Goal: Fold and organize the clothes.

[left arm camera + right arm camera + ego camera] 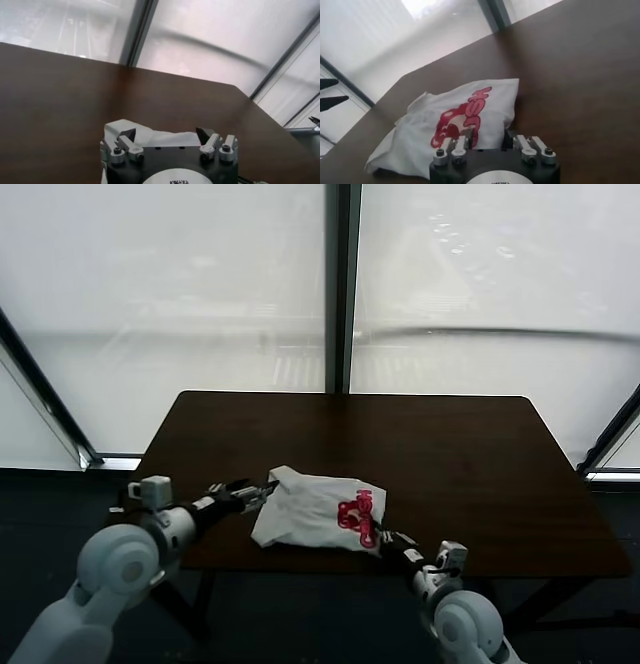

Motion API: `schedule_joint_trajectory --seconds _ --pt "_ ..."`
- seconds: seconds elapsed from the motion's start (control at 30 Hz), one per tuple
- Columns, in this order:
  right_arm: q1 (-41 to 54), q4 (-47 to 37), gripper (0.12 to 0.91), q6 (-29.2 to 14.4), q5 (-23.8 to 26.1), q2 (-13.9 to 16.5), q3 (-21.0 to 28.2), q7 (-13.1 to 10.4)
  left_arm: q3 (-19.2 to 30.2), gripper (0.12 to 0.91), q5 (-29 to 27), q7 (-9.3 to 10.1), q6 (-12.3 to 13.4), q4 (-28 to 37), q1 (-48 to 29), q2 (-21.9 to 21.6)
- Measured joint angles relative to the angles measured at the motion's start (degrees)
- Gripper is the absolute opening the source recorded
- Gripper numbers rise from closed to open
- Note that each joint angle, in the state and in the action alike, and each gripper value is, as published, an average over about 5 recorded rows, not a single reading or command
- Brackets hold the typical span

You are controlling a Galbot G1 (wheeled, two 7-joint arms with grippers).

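Note:
The white T-shirt lies bunched on the brown table near its front edge, with the red graphic facing up on its right side. My left gripper is open at the shirt's left far corner. In the left wrist view the white cloth lies between its spread fingertips. My right gripper is at the shirt's front right corner. In the right wrist view its fingers stand apart, with the shirt's edge between them, next to the red print.
The table's front edge runs just under my right gripper. Large frosted windows with a dark centre post stand behind the table. The floor below is dark.

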State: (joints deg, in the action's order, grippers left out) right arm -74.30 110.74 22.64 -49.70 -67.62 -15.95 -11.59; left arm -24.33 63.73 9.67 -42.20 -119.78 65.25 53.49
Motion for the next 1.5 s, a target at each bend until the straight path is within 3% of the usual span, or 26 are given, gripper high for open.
schedule_joint_trajectory --seconds 0.23,0.7,0.8,1.13,1.23,1.33,1.43,1.5 --pt "1.9 -2.6 0.148 -0.2 0.0 0.7 -1.9 0.3 -1.3 0.907 -1.2 -1.28 0.0 0.6 0.8 -0.1" --pt "1.4 -3.1 0.161 -3.0 1.2 4.2 -4.8 1.6 -2.1 0.907 -2.4 -1.86 0.6 0.7 1.9 0.4" --pt "0.4 -1.9 0.274 -7.0 3.4 5.5 -4.6 3.1 -2.3 0.907 -2.7 -1.97 0.9 0.7 2.3 0.4" --pt "-4.1 -0.6 0.838 -24.4 13.1 11.7 -4.7 5.3 -3.4 0.907 -5.1 -3.0 1.6 0.6 4.0 1.5" --pt "-4.2 -1.9 0.897 -29.1 16.9 12.0 -4.7 5.2 -3.9 0.907 -5.7 -3.08 1.8 0.6 4.7 1.9" --pt "-4.0 -3.9 0.906 -33.9 20.9 11.6 -4.6 6.0 -4.5 0.907 -6.6 -3.31 2.4 0.4 5.5 2.2" --pt "-4.5 -6.1 0.907 -39.7 25.2 10.9 -5.4 6.9 -5.3 0.907 -9.1 -4.59 4.5 -0.3 6.9 2.4" --pt "-5.5 -6.9 0.907 -42.7 27.3 10.3 -6.5 5.9 -5.9 0.907 -12.1 -5.92 6.9 -1.1 8.3 2.4"
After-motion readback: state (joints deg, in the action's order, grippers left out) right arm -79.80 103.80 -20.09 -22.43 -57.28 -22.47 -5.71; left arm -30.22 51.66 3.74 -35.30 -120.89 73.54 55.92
